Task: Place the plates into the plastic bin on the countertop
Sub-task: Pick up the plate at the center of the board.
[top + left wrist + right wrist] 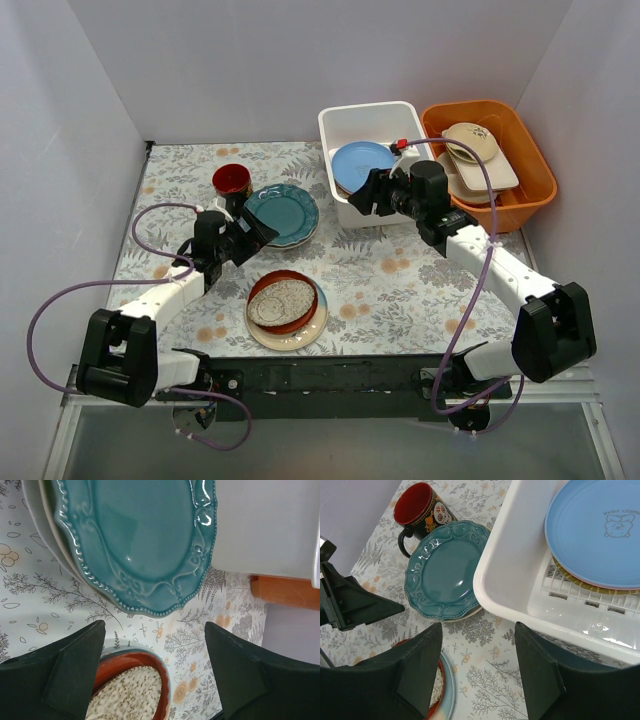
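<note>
**A:** How much of the task can be counted as done?

**B:** Two plates are seen inside the white plastic bin [338, 125], which is set at the far edge of the countertop [400, 280], toward its right corner. A light blue plate [600, 530] is laid over a yellow woven plate [580, 581], of which only an edge is shown.

**A:** And what is left to be moved?

**B:** Two stacks. A teal plate [140, 540] resting on a pale cream plate [42, 520] is found toward the far left corner, just beside a dark-red mug [417, 510]. Close to the near edge, a red-brown plate [305, 285] carrying a speckled oval dish [282, 303] is stacked on a cream-and-blue plate [290, 340]. About a third of the work may be judged finished.

**A:** How are the grippers placed?

**B:** The left gripper [155, 675] is spread apart with nothing between its fingers, and it is aimed at the near rim of the teal plate. No contact can be made out. The right gripper [477, 670] is likewise parted and empty. It is held over the countertop just outside the bin's near wall.
</note>
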